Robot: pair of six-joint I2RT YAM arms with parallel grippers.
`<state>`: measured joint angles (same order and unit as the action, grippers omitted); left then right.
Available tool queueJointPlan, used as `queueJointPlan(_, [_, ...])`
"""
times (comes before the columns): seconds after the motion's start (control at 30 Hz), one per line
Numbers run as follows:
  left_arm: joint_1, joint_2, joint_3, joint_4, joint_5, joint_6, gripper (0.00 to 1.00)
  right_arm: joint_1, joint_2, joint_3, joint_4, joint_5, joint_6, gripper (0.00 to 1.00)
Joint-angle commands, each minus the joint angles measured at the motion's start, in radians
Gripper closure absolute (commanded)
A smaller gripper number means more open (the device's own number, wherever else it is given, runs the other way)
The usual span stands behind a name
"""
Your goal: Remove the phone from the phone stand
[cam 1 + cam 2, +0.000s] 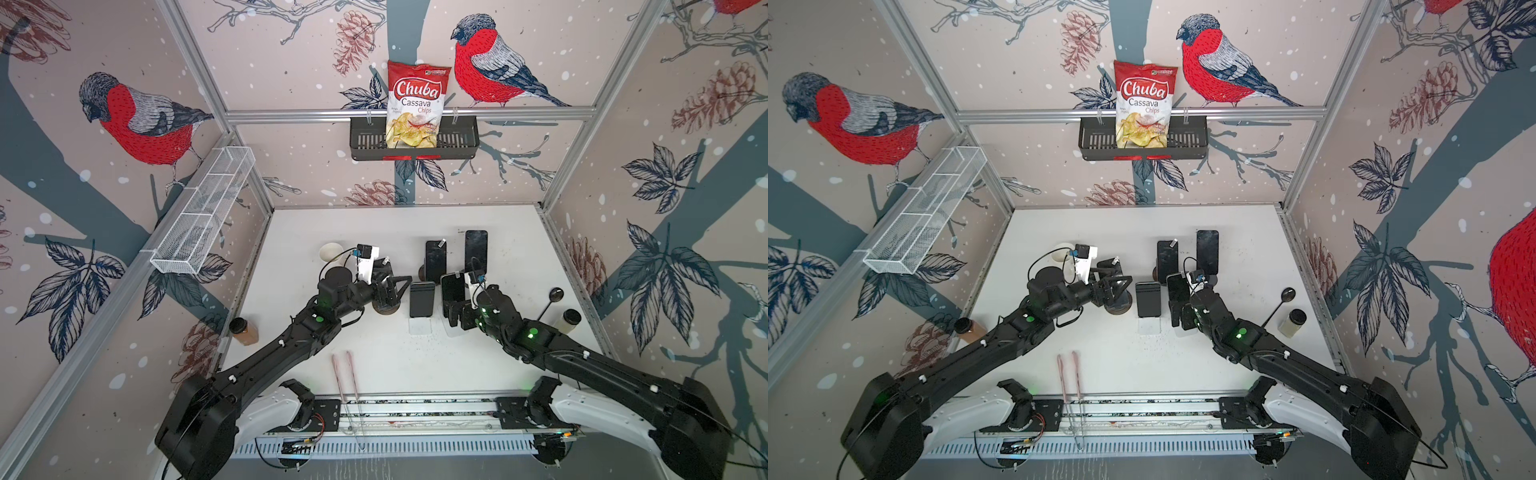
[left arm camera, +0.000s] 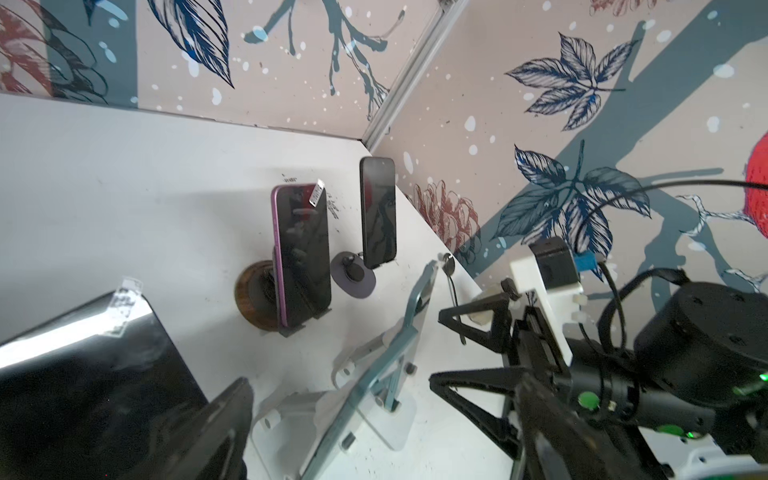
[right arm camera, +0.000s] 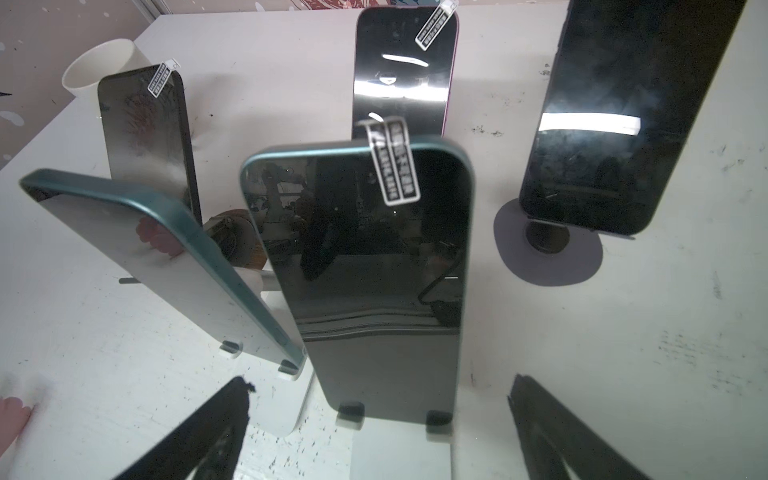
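Several dark-screened phones stand upright on stands in mid-table. My right gripper [image 3: 380, 436] is open, its fingers either side of the foot of a teal phone [image 3: 374, 270] on a clear stand [image 3: 399, 453], apart from it. In both top views this phone [image 1: 452, 289] is just ahead of the right gripper [image 1: 457, 320]. Beside it a second teal phone [image 1: 422, 299] leans on its own clear stand [image 1: 420, 326]. My left gripper [image 1: 395, 291] is open and holds nothing, close to a black phone [image 2: 83, 374] on a round wooden stand [image 1: 386, 309].
Behind stand a purple phone [image 1: 435, 261] and a dark phone [image 1: 476, 251] on round bases. A white cup [image 1: 331, 251] is at back left, a jar [image 1: 243, 331] at the left edge, a black spoon [image 1: 555, 296] and jar [image 1: 568, 320] at right, pink tongs [image 1: 345, 374] in front.
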<state>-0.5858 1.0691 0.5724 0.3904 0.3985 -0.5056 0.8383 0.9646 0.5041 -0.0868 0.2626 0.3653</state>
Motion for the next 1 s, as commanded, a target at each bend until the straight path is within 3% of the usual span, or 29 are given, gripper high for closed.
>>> queueJointPlan(0.0, [-0.005, -0.025, -0.009, -0.045, 0.078, 0.048, 0.03, 0.015, -0.003, -0.012, 0.065, 0.041, -0.01, 0.01])
queueJointPlan(0.23, [-0.046, -0.035, -0.011, -0.104, 0.104, 0.101, 0.03, 0.019, 0.011, -0.015, 0.081, 0.116, 0.017, 0.01])
queueJointPlan(0.53, [-0.054, -0.031, -0.062, 0.012, 0.088, 0.079, 0.03, 0.02, 0.008, -0.014, 0.108, 0.1, 0.033, 0.0])
queueJointPlan(0.97, [-0.056, -0.022, -0.074, 0.036, 0.1, 0.094, 0.03, 0.028, 0.072, -0.013, 0.14, 0.069, 0.042, 0.04])
